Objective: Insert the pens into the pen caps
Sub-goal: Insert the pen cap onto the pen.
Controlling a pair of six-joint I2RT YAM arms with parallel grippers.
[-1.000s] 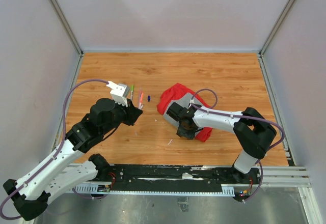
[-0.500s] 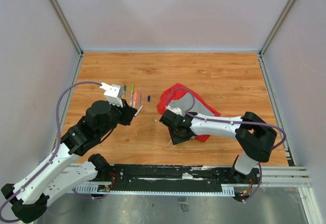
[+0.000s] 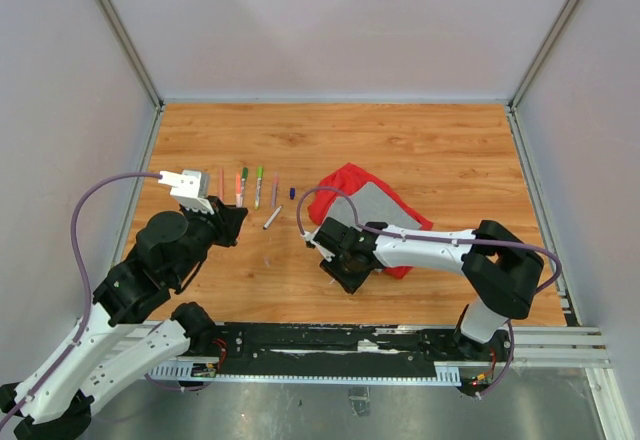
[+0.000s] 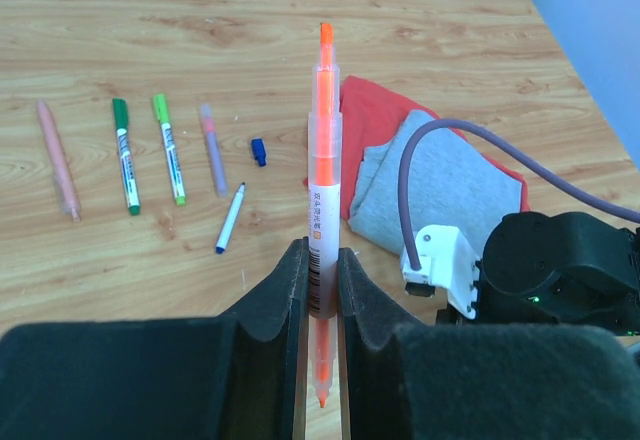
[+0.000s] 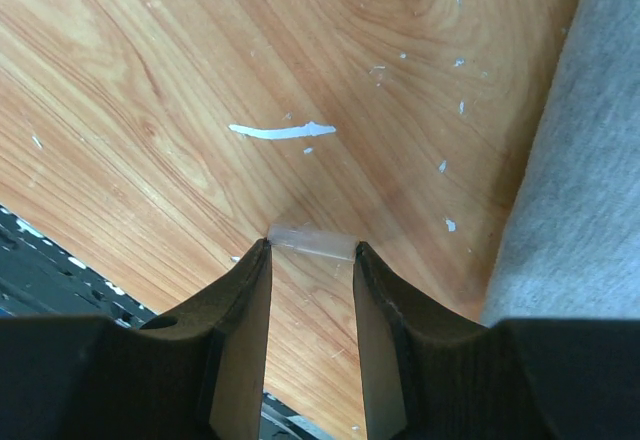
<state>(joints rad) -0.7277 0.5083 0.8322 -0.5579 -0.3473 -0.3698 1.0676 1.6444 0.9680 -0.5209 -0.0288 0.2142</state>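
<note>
Left wrist: the orange pen [image 4: 324, 190] is clamped tight by the left gripper [image 4: 320, 253], ready for capping. A clear cap [image 5: 311, 243] is pinched across the part-open right gripper [image 5: 311, 249].

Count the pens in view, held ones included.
6. Orange pen in the left gripper; pink pen, dark green pen, light green pen, purple pen in a row; blue-tipped pen nearer. The cloth may hide more.

Right pincer [image 5: 310, 245] now seemingly off cloth [image 5: 570, 160].
</note>
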